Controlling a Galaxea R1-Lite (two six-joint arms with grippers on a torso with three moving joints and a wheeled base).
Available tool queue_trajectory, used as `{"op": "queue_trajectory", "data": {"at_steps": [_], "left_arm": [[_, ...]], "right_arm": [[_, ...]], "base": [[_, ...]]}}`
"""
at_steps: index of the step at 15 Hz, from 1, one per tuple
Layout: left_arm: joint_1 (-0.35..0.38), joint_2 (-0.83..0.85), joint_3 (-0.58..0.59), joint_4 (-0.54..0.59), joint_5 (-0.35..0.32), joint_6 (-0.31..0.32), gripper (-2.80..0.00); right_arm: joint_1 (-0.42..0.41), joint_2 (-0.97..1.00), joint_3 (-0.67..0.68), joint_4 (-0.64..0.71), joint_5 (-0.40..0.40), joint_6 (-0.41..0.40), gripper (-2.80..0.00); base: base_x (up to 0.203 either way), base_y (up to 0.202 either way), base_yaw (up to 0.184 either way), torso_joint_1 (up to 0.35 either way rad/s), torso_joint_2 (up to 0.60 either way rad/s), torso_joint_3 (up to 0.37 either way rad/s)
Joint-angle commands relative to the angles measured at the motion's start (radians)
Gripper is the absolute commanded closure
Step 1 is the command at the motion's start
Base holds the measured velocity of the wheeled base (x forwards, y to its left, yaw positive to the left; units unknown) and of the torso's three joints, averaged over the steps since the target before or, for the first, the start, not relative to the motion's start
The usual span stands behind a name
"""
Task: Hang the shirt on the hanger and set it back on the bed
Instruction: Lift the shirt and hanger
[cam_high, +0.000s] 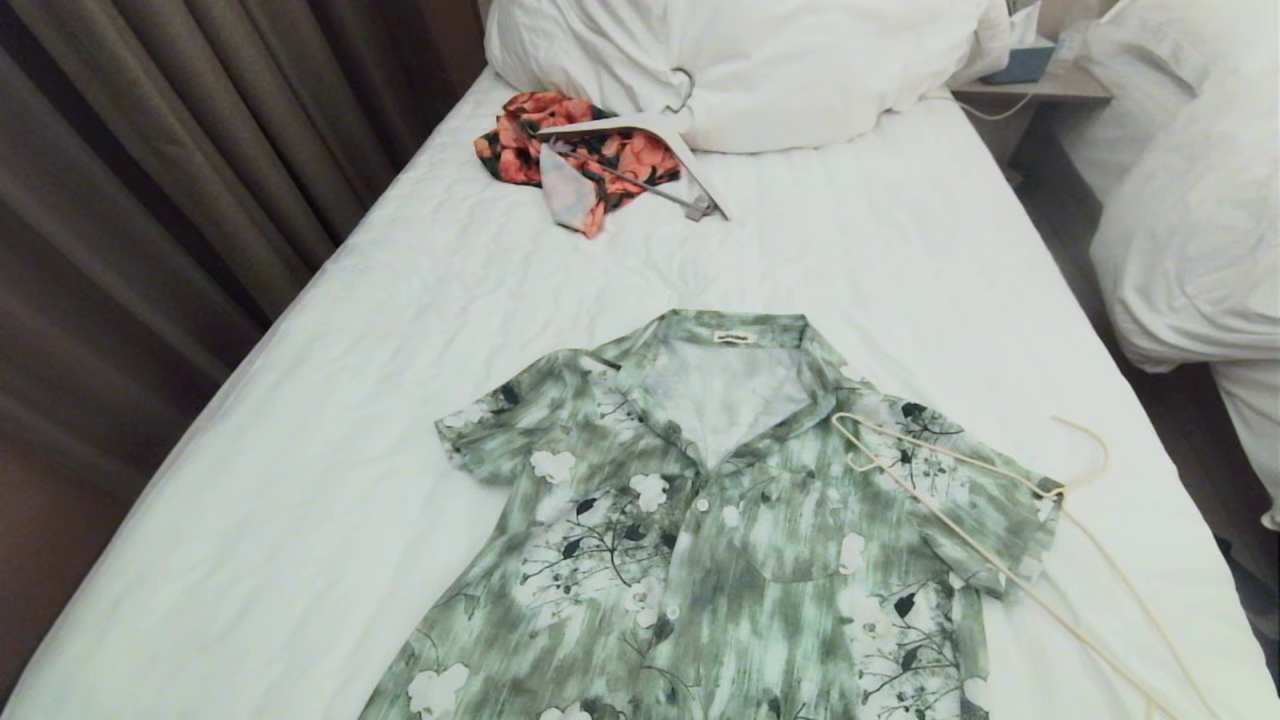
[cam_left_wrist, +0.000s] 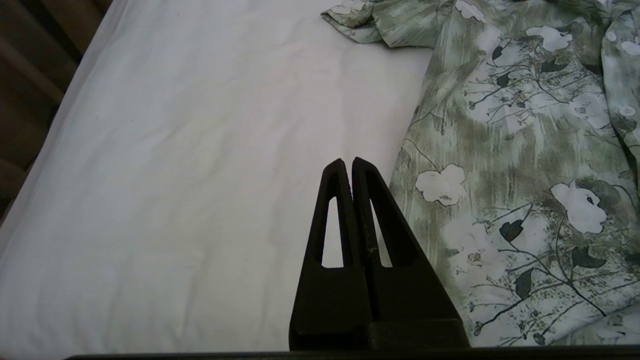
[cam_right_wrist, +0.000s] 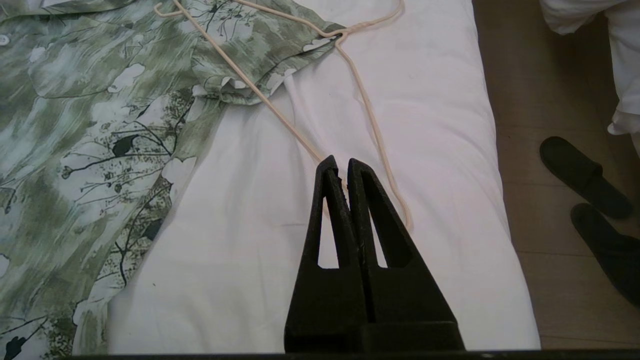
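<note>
Left gripper (cam_left_wrist: 347, 162): fingers pressed together, empty, above bare bed (cam_left_wrist: 175, 150), shirt (cam_left_wrist: 525, 150) at 3 o'clock. Right gripper (cam_right_wrist: 338, 162): fingers together, empty, over hanger (cam_right_wrist: 360, 100).

Dim, soft, slightly grainy indoor light

Green-and-white floral shirt (cam_high: 720, 520), cream hanger (cam_high: 960, 520), white bed (cam_high: 300, 450)

I am in a bedroom, likely a hotel room; my bed (cam_high: 860, 250) wears a plain white sheet and a puffy duvet (cam_high: 740, 60); a second white bed (cam_high: 1190, 200) stands alongside, a nightstand (cam_high: 1040, 85) between; heavy curtains (cam_high: 150, 170) hang opposite; dark slippers (cam_right_wrist: 582, 175) wait on wood flooring.
</note>
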Motion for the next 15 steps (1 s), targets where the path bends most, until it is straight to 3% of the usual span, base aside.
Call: {"op": "queue_trajectory", "data": {"at_steps": [1, 9, 15], "left_arm": [[0.0, 0.0, 0.001, 0.0, 0.0, 0.0, 0.0], [0.0, 0.0, 0.0, 0.0, 0.0, 0.0, 0.0], [0.0, 0.0, 0.002, 0.0, 0.0, 0.0, 0.0]], "right_arm": [[0.0, 0.002, 0.0, 0.0, 0.0, -0.002, 0.0], [0.0, 0.0, -0.009, 0.002, 0.0, -0.006, 0.0], [0.001, 0.148, -0.188, 0.059, 0.04, -0.005, 0.0]], "base": [[0.0, 0.0, 0.0, 0.0, 0.0, 0.0], [0.0, 0.0, 0.0, 0.0, 0.0, 0.0], [0.0, 0.0, 0.0, 0.0, 0.0, 0.0]]}}
